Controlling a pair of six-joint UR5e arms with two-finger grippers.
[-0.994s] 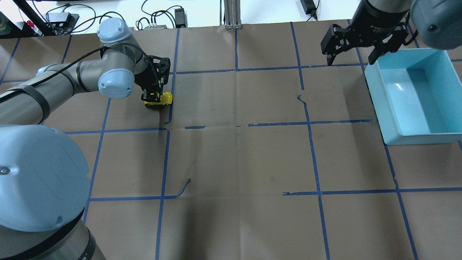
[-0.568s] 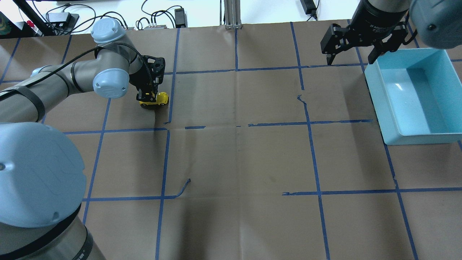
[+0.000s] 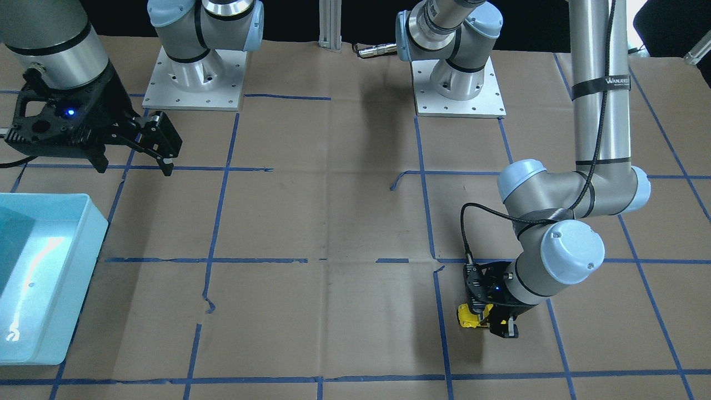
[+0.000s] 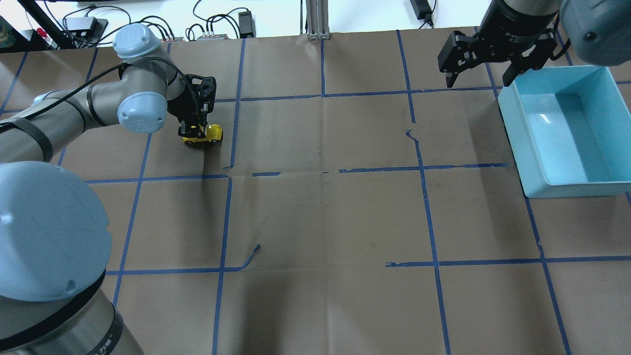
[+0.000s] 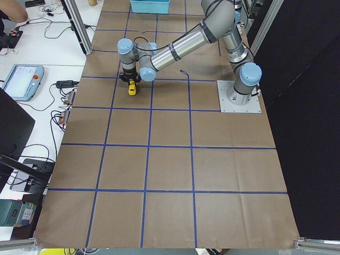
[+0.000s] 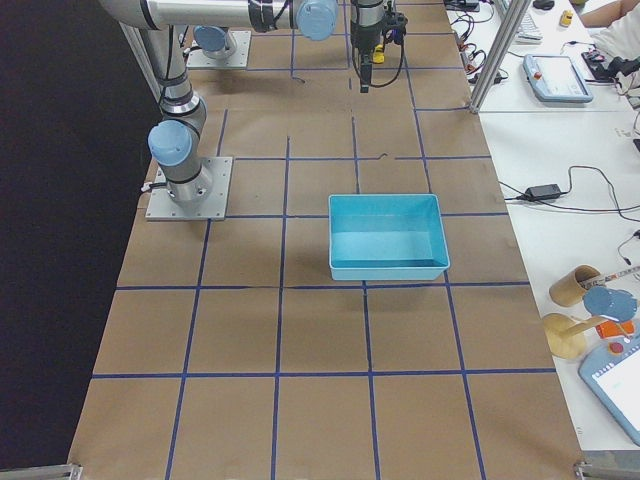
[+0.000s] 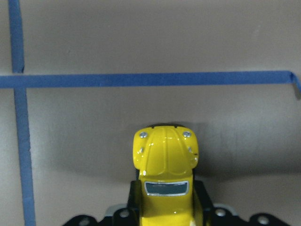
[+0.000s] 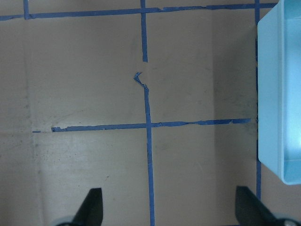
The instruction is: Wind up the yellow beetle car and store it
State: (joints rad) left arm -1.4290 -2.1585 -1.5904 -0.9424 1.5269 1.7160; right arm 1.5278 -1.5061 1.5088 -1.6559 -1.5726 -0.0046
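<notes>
My left pincer [image 7: 165, 209] is clenched on the rear of the car [image 7: 165, 157], one finger on each flank, and the wheels are down on the paper. Over the last second I have dragged it backwards, tail first. Its nose was almost on the tape line [image 7: 141, 80] ahead and now sits apart from it. I take this for the wind-up stroke: wheels rolling in reverse should be loading the spring. If so, the first half of the job is under way and the storing has not begun.

My left arm reaches out low over the table. The elbow is swung wide and the wrist is folded down, so the pincer comes at the car steeply from above and behind.

Far across the table my right pincer [image 4: 477, 79] hangs released, jaws wide with nothing between them, just beside the far corner of the bin [image 4: 572, 190]. The bin is well apart from the car, so there is a long carry to come
</notes>
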